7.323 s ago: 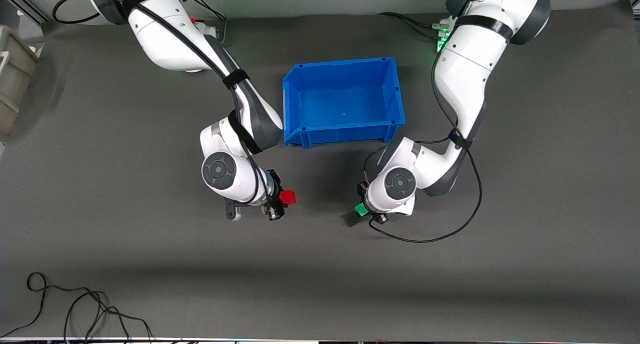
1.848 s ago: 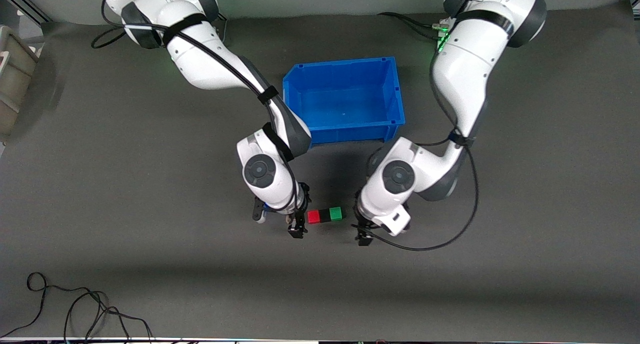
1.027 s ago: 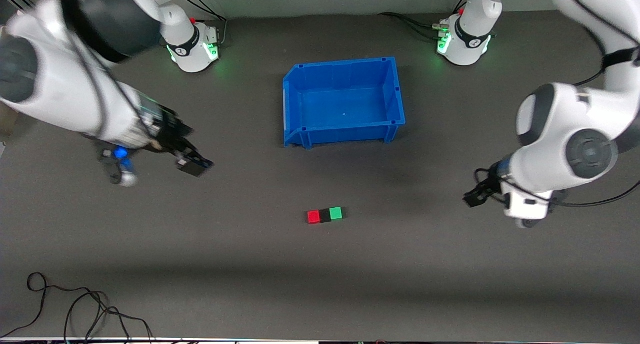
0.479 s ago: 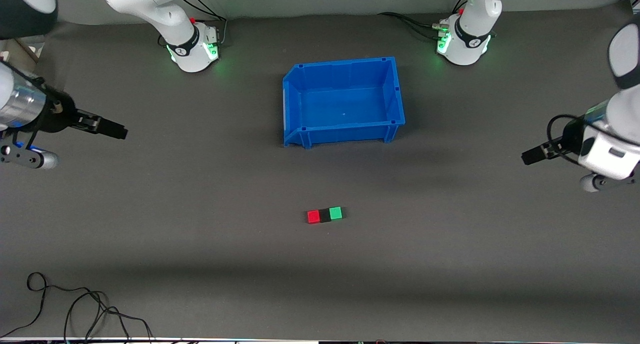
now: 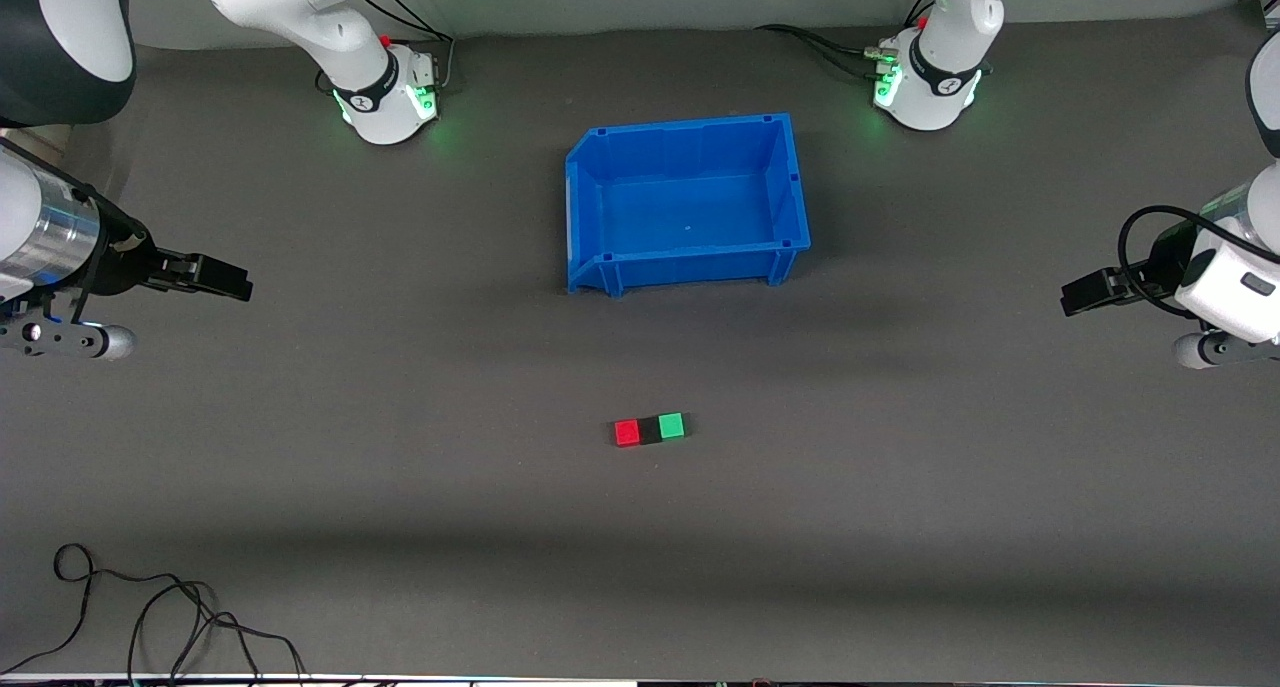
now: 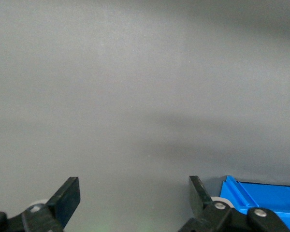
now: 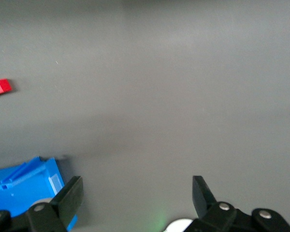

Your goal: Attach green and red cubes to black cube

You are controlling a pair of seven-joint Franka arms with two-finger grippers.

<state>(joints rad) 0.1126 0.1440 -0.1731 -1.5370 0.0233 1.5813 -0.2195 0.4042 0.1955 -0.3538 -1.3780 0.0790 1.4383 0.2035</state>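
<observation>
Front view shows the red cube (image 5: 627, 433), black cube (image 5: 650, 430) and green cube (image 5: 671, 425) touching in a row on the mat (image 5: 400, 527), at about six o'clock from the blue bin (image 5: 686, 203) and nearer the camera. These look light, rigid and smooth, best pinched across two opposite bare faces, though joined they likely need no more handling. Both arms wait: the right gripper (image 5: 215, 277) at nine o'clock and the left gripper (image 5: 1090, 294) at three o'clock, each spread wide and empty.

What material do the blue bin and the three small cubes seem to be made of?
Blue bin: likely moulded plastic, with a slight sheen, thin walls and ribbed corners. Red cube and green cube: probably plastic, with bright uniform colour; the finish is unclear. Black cube: matte and dark, material uncertain.
</observation>
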